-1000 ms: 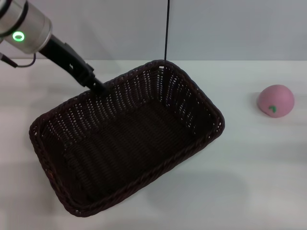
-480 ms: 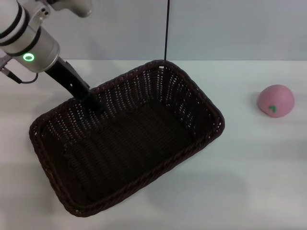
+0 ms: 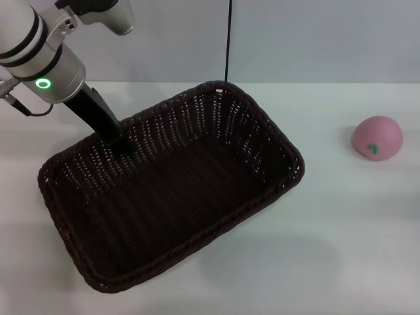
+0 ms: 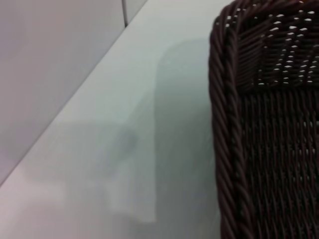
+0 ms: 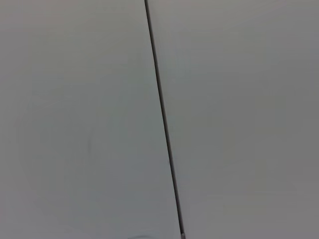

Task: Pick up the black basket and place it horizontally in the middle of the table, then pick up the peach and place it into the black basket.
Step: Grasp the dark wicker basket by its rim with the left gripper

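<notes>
The black basket [image 3: 216,115] lies slanted on the white table [image 3: 354,230], left of the middle, and it is empty. My left gripper [image 3: 123,142] reaches down from the upper left and is closing on the basket's far long rim. The left wrist view shows the braided rim [image 4: 227,124] close up, with bare table [image 4: 124,149] beside it. The pink peach [image 3: 377,138] sits on the table at the far right, well apart from the basket. My right gripper is out of view.
A grey wall with a thin dark vertical seam [image 3: 228,39] stands behind the table; the right wrist view shows only this wall and seam [image 5: 162,119]. Bare tabletop lies between the basket and the peach.
My left arm has come down and back toward the left onto the basket's far rim. The basket has shifted slightly to the left with it. The peach has not moved.
</notes>
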Tool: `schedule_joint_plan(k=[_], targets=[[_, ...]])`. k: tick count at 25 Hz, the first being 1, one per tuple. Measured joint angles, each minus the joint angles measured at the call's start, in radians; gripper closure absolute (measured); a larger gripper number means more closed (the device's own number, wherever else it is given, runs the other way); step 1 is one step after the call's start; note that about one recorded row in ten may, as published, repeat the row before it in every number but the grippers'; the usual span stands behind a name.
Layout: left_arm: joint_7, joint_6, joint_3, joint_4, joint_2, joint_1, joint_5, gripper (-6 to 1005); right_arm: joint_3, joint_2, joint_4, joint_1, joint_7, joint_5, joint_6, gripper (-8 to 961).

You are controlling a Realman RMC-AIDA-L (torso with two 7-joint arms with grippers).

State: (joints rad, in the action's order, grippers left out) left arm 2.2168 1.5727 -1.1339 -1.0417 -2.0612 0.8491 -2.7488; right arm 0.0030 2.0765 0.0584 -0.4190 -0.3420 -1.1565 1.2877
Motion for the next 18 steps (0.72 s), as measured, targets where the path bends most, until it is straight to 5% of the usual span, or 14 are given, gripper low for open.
schedule_joint_plan(k=[11, 18], targets=[[-0.041, 0.01, -0.002, -0.052, 0.0, -0.024, 0.023, 756, 0.009, 0.001, -0.005, -0.004, 0.0, 0.0, -0.001, 484], [-0.065, 0.039, 0.008, -0.156, 0.002, -0.059, 0.121, 765, 0.009, 0.0, -0.006, -0.001, 0.0, 0.0, -0.001, 484]])
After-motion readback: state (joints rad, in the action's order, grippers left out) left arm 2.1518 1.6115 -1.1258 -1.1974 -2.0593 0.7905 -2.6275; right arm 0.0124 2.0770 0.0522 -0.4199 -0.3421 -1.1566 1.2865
